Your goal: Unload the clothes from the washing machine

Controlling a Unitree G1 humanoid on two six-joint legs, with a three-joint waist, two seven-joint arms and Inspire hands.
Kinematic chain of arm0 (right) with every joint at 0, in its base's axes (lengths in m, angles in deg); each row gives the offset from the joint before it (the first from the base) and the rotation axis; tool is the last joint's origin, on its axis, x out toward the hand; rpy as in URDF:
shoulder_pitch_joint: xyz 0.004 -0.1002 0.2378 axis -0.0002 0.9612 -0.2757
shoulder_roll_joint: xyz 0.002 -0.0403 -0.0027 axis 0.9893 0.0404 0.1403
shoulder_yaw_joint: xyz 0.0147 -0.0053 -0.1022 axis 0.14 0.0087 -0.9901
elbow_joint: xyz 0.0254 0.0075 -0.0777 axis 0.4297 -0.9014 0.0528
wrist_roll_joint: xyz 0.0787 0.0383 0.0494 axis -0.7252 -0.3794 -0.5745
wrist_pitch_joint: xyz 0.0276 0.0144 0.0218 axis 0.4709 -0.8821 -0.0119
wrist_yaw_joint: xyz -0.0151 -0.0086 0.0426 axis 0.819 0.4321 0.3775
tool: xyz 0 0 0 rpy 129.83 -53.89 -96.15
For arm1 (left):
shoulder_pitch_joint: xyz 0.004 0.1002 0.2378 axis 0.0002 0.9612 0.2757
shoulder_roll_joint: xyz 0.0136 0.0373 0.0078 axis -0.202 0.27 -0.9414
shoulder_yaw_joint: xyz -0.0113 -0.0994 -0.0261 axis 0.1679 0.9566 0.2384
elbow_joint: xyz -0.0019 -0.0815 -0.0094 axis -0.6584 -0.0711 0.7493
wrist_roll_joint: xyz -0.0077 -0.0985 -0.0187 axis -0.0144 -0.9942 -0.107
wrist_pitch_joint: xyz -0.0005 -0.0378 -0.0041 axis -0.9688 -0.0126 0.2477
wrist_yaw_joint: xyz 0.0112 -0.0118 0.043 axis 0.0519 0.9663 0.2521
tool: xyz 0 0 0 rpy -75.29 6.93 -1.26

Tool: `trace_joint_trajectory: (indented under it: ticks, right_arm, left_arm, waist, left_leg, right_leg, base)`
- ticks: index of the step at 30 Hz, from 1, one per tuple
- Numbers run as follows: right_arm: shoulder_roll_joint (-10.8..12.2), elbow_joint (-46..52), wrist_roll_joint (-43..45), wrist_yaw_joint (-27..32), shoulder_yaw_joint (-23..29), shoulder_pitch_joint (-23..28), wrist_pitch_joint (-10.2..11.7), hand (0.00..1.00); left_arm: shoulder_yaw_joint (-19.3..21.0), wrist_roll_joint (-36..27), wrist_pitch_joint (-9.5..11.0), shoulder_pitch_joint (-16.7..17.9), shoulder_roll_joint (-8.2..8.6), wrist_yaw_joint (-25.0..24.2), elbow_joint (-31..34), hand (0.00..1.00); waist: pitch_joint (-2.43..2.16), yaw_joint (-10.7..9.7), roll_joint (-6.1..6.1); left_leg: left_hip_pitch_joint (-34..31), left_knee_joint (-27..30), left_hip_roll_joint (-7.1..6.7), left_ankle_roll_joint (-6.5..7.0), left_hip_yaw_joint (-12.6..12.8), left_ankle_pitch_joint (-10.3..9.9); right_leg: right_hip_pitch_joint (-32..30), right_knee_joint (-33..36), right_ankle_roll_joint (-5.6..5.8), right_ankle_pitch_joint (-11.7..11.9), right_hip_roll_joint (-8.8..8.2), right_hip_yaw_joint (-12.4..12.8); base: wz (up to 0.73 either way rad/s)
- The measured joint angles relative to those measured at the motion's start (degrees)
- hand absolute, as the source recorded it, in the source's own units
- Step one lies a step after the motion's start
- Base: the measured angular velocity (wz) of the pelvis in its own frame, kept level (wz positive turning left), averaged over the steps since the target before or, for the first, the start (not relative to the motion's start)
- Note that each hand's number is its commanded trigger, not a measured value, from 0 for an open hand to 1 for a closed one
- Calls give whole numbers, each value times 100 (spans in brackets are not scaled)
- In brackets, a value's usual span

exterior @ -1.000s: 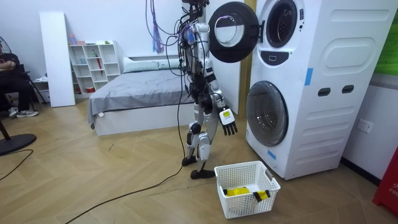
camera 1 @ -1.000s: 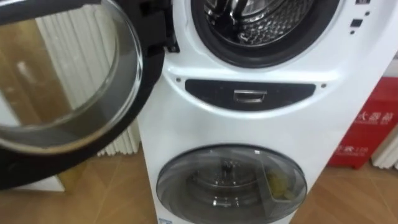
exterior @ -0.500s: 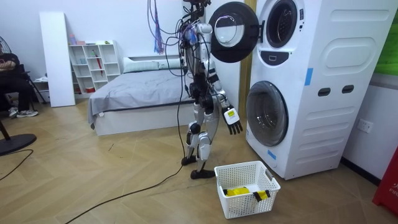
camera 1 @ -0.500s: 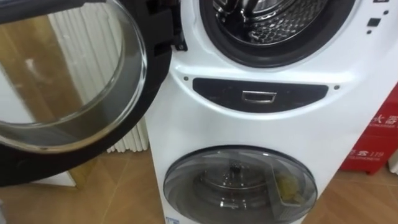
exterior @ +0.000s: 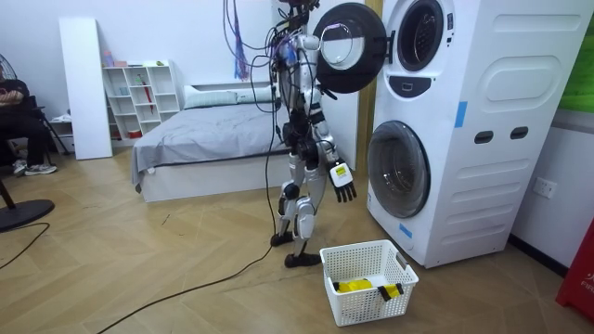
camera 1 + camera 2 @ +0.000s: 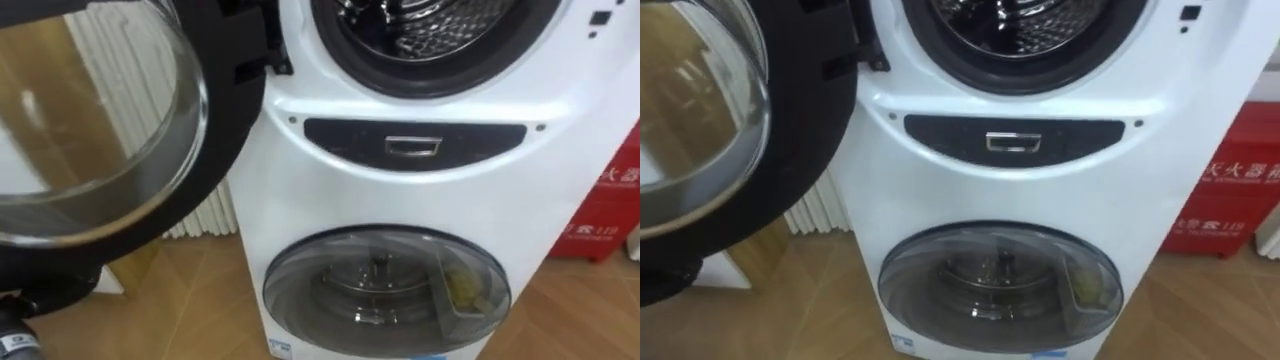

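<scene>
Wood floor [image 5: 139, 260] and a bed [image 5: 204, 139] lie behind me. I stand facing the stacked washer [image 5: 464, 130], whose upper door [image 6: 90, 130] is swung wide open on my left. The stretch of upper drum [image 6: 430, 30] I can see is bare metal, and a yellow cloth [image 5: 353, 286] lies in the basket [image 5: 371, 301] on the floor just beside my feet. I judge I am done picking, with one piece in the basket and my left hand coming up to the open door to shut it. Next I would need to push the upper door shut with my left hand. That hand hangs at hip height between me and the lower door [image 6: 385, 290], touching neither. Its fingers are slack and spread, pointing down, with nothing in them. My left hand [image 6: 15, 335] shows at the lower left corner, and I cannot tell how it is set.
</scene>
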Motion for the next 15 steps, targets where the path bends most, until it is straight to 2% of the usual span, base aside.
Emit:
trace_joint_trajectory:
  ticks: [5,6,8,10,11,12,13,15]
  right_arm:
    - [9,-253,-33,-104,-21,-107,53,0]
    - [2,-267,-36,-158,-23,-100,50,0]
    - [-3,-367,-67,-210,-32,-152,83,0]
    - [-2,-664,-183,-255,-126,-288,202,0]
    - [-11,-729,-211,-256,-144,-308,210,0]
    - [-44,-873,-296,-254,-214,-358,259,0]
    - [-83,-957,-334,-252,-241,-402,305,0]
    - [-82,-1014,-330,-261,-274,-504,334,0]
  left_arm:
    - [-141,384,-424,5,0,61,499,0]
    - [-167,471,-523,7,-2,109,631,0]
    - [-314,645,-554,88,-2,110,797,0]
    - [-607,863,-614,310,0,112,1231,0]
    - [-702,975,-616,312,0,110,1247,0]
    - [-863,1293,-671,313,0,88,1263,0]
    - [-990,1534,-828,338,0,-10,1379,0]
    - [-1100,1810,-947,503,10,-192,1660,0]
  waist:
    - [21,27,-17]
    - [31,26,-12]
    - [66,3,-25]
    - [103,-73,-70]
    - [104,-76,-72]
    - [116,-80,-53]
    - [136,-87,-24]
    - [150,-100,-24]
  left_leg:
    - [-158,18,-14,2,-101,1]
    - [-186,33,-22,3,-202,2]
    - [-208,33,-39,9,-332,5]
    - [-302,38,-73,44,-499,26]
    - [-323,39,-85,54,-538,32]
    - [-346,39,-110,89,-556,54]
    - [-368,41,-127,104,-545,64]
    - [-400,25,-159,129,-475,78]
  right_leg:
    - [16,-200,32,68,-18,5]
    - [23,-198,21,81,-23,28]
    - [41,-198,18,84,-27,107]
    - [25,-198,13,87,-49,202]
    - [25,-195,13,87,-61,221]
    - [24,-197,14,87,-90,234]
    - [22,-177,14,87,-112,247]
    - [10,-185,14,87,-144,320]
  base:
    - [22]
    - [33]
    - [40]
    - [54]
    - [60]
    - [53]
    - [47]
    - [27]
